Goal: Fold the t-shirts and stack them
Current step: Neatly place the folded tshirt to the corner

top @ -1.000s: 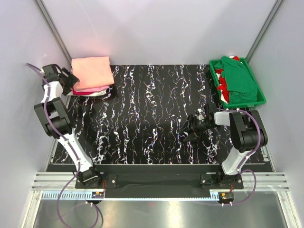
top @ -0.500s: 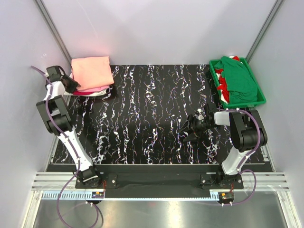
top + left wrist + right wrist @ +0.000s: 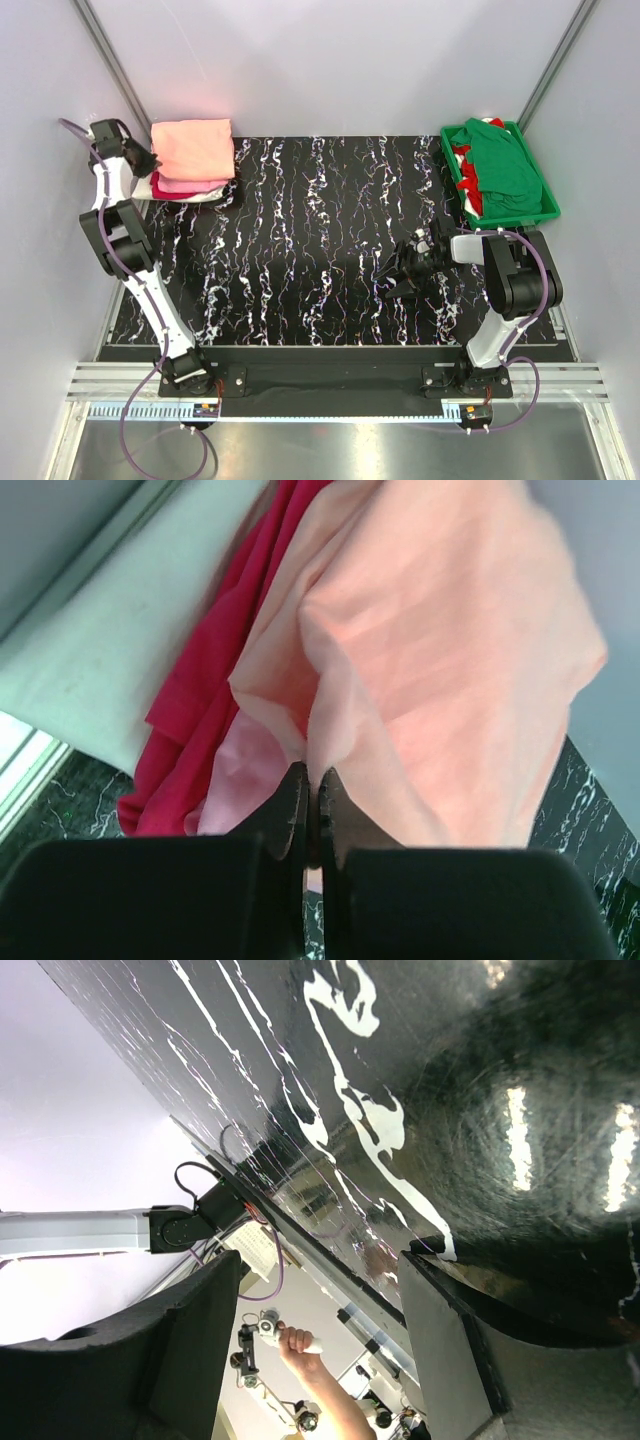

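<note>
Left wrist: left gripper (image 3: 310, 792) tight on salmon-peach t-shirt (image 3: 430, 660) fold; right gripper (image 3: 320, 1330) agape, empty

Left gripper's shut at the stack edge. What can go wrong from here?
1. The left gripper is shut at the salmon shirt's fold; if cloth is pinched, pulling away could unfold it.
2. The red shirt and pink shirt beneath already stick out unevenly, so a tug might skew the stack.
</note>
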You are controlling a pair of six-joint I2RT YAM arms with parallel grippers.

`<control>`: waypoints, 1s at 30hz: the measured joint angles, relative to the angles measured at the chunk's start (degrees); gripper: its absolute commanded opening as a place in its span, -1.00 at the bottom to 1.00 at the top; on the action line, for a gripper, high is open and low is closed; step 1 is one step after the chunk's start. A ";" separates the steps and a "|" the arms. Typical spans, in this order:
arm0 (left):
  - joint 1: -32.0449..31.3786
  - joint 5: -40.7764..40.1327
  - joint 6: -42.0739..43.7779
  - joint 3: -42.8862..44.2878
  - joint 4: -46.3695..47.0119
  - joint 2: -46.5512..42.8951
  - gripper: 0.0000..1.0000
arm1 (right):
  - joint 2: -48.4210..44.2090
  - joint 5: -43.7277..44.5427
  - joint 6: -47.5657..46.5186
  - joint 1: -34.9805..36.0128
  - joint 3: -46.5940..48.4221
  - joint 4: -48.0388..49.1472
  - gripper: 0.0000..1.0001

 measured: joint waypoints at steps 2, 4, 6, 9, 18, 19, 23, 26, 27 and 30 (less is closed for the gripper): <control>0.11 0.00 0.50 2.12 -0.50 0.15 -1.00 | 0.00 0.00 0.00 0.00 0.00 0.00 0.47; 0.26 -0.04 1.20 4.50 -1.38 0.68 -0.99 | 0.02 -0.02 0.02 0.00 0.00 0.00 0.47; 0.42 -0.04 1.60 6.36 -2.29 1.25 -0.97 | 0.02 -0.02 0.02 0.00 0.04 -0.02 0.46; 0.63 -0.22 2.80 6.64 -2.69 1.55 -0.91 | 0.07 -0.02 0.00 0.00 0.09 -0.07 0.47; 1.25 -0.48 5.11 -0.24 0.22 1.16 0.32 | 0.09 -0.02 0.00 0.00 0.09 -0.07 0.47; 1.29 -0.50 5.29 -1.99 0.57 0.48 0.41 | 0.09 -0.02 -0.02 0.00 0.09 -0.07 0.46; 1.60 -1.55 4.52 -11.78 0.48 -4.98 0.92 | 0.04 0.00 -0.02 0.00 0.09 -0.09 0.47; 2.01 -3.41 3.56 -17.90 -0.39 -11.43 0.97 | -0.15 0.02 -0.02 0.00 0.02 -0.02 0.47; 2.19 -4.15 3.15 -19.96 -0.74 -14.34 0.97 | -0.35 0.04 0.00 0.00 -0.17 0.17 0.47; 2.47 -6.03 2.32 -27.17 -0.31 -25.49 0.98 | -1.60 1.22 -0.15 0.07 -0.50 0.17 0.47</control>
